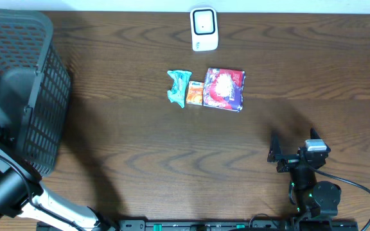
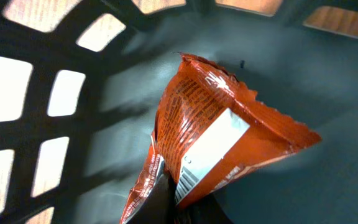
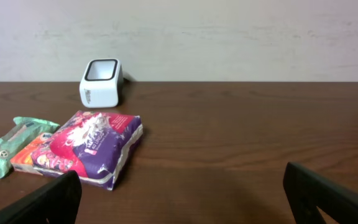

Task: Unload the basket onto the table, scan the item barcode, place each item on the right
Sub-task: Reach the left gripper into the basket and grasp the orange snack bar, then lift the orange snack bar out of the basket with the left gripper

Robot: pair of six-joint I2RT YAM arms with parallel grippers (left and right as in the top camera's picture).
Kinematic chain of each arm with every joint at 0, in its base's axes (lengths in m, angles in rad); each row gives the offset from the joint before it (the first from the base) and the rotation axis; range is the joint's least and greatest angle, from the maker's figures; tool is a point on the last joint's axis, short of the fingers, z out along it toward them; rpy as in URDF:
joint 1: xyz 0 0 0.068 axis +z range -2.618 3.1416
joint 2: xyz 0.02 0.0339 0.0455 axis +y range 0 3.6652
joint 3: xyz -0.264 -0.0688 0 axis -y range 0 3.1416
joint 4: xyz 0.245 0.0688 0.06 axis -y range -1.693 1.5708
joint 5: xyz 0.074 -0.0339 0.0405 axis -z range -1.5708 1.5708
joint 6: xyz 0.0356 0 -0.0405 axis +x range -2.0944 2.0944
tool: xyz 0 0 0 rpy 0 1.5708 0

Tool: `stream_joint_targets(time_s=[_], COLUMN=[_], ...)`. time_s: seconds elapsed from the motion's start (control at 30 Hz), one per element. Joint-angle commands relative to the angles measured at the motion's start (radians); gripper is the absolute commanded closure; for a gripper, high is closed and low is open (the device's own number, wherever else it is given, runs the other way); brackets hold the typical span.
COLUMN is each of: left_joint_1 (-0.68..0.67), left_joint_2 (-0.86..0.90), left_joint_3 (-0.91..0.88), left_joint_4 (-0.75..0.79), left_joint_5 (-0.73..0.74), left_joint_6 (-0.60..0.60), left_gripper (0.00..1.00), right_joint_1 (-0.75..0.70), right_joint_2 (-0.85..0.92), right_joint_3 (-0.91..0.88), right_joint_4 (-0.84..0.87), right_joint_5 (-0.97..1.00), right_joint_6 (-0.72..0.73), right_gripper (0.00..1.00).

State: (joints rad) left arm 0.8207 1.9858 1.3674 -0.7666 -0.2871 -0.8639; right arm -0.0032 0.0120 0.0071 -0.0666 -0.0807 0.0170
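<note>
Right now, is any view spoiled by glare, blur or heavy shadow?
Left wrist: glare streaks across the crinkled orange packet, the basket behind it soft and blurred. Overhead: even light, a broad shadow on the table beside the basket. Right wrist: sharp and evenly lit, scanner clear.

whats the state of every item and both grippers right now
left gripper: shut on orange snack bag, inside basket
orange snack bag: pinched at one end, barcode label showing
basket: upright
right gripper: open, empty
scanner: upright
purple packet: lying flat
teal wrapper: crumpled
small orange sachet: flat between them
</note>
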Motion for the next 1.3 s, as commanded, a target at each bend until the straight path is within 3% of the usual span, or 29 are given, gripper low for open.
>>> stream_joint_targets(time_s=[0.0,0.2,0.43,0.77,0.87,0.93,1.03,1.27], left_joint_1=[-0.001,-0.001,-0.002,-0.012,-0.017,-0.02,-0.021,-0.021], left_joint_2=[0.023,-0.061,-0.284,-0.568,-0.562,-0.542,-0.486,-0.297], left_joint_3=[-0.02,0.024,0.024,0.024,0.02,0.008,-0.007,-0.008], left_joint_4=[0.016,0.034,0.168,0.227,0.222,0.221,0.191,0.116], left_joint_5=[0.209,0.396,0.56,0.585,0.582,0.581,0.537,0.446], left_joint_6=[-0.002,0.079,0.204,0.227,0.27,0.296,0.303,0.303], left_gripper=[0.93,0.93,0.93,0.92,0.52,0.4,0.32,0.29], right_joint_1=[0.005,0.005,0.005,0.005,0.005,0.005,0.005,0.005], right_joint_2=[-0.006,-0.006,-0.006,-0.006,-0.006,-0.006,-0.006,-0.006], right_joint_3=[-0.002,-0.002,-0.002,-0.002,-0.002,-0.002,-0.002,-0.002], right_joint_4=[-0.004,-0.004,-0.004,-0.004,-0.004,-0.004,-0.004,-0.004], right_joint_5=[0.004,0.004,0.004,0.004,0.004,0.004,0.004,0.004], right_joint_6=[-0.003,-0.003,-0.003,-0.003,-0.003,-0.003,-0.003,-0.003], right_gripper=[0.01,0.01,0.01,0.01,0.01,0.01,0.01,0.01])
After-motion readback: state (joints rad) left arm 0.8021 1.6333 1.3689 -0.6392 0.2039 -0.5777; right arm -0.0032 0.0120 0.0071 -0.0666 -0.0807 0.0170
